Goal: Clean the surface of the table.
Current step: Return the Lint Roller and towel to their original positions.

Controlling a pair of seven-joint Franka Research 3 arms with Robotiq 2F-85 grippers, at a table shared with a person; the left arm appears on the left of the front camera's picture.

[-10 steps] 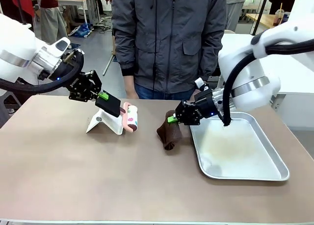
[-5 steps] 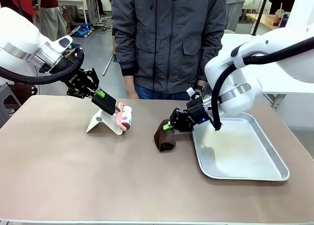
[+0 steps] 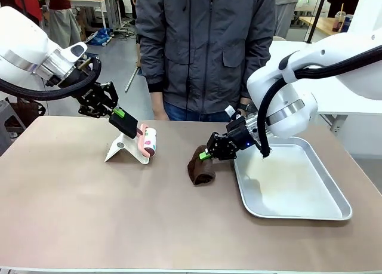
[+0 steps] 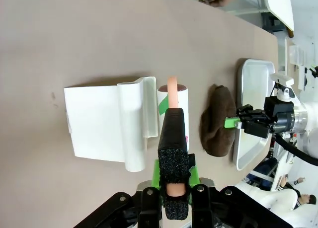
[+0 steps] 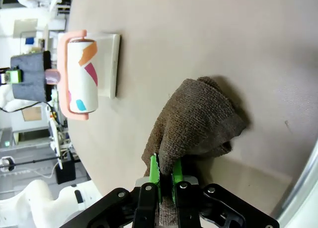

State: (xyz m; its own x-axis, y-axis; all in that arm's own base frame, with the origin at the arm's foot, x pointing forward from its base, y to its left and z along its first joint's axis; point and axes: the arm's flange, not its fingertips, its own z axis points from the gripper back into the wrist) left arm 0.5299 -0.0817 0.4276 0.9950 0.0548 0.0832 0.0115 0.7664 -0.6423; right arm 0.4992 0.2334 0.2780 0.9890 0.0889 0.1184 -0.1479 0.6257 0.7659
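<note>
Wiping goes best if the right pincer, pinching the brown cloth, keeps it flat on the counter beside the tray. Left pincer grips the lint roller above its white stand.

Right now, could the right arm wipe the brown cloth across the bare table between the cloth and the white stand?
Probably yes. The right gripper is shut on the bunched brown cloth, which rests on the beige table, and nothing lies between it and the white plastic stand.
</note>
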